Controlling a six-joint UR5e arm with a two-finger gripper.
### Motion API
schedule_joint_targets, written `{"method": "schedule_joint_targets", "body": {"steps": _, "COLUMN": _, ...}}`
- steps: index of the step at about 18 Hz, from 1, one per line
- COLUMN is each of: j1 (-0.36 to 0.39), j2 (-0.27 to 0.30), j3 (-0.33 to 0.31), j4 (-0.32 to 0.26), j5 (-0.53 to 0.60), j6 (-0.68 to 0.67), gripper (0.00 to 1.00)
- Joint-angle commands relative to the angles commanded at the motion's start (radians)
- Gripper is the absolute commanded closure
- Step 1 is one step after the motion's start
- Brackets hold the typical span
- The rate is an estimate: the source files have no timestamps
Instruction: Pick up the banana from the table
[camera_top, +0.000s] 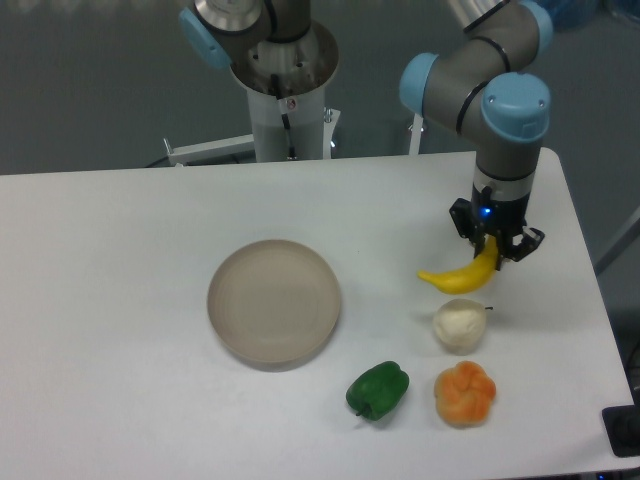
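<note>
The bright yellow curved banana (463, 273) is at the right side of the white table (120, 300). Its upper right end sits between the fingers of my gripper (493, 248), which comes straight down from above. The gripper looks shut on that end. The banana's left tip hangs down toward the table; I cannot tell whether it touches the surface. The fingertips are partly hidden by the banana and the gripper body.
A cream-white round fruit (460, 326) lies just below the banana. An orange ribbed fruit (465, 393) and a green pepper (378, 389) lie nearer the front edge. A round beige plate (274, 302) sits at the table's middle. The robot base (285, 100) stands at the back.
</note>
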Motion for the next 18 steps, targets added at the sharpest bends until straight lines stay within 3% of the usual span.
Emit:
{"method": "schedule_joint_targets", "body": {"steps": 2, "j1": 0.0, "j2": -0.006, "j3": 0.049, "j4": -0.044, "j5": 0.0, "j6": -0.002, "gripper": 0.63}}
{"method": "schedule_joint_targets", "body": {"steps": 4, "j1": -0.009, "j2": -0.014, "j3": 0.071, "j4": -0.049, "j5": 0.0, "j6": 0.0, "gripper": 0.63}}
{"method": "schedule_joint_targets", "body": {"steps": 18, "j1": -0.017, "j2": -0.034, "j3": 0.112, "j4": -0.048, "j5": -0.011, "j6": 0.009, "gripper": 0.63}}
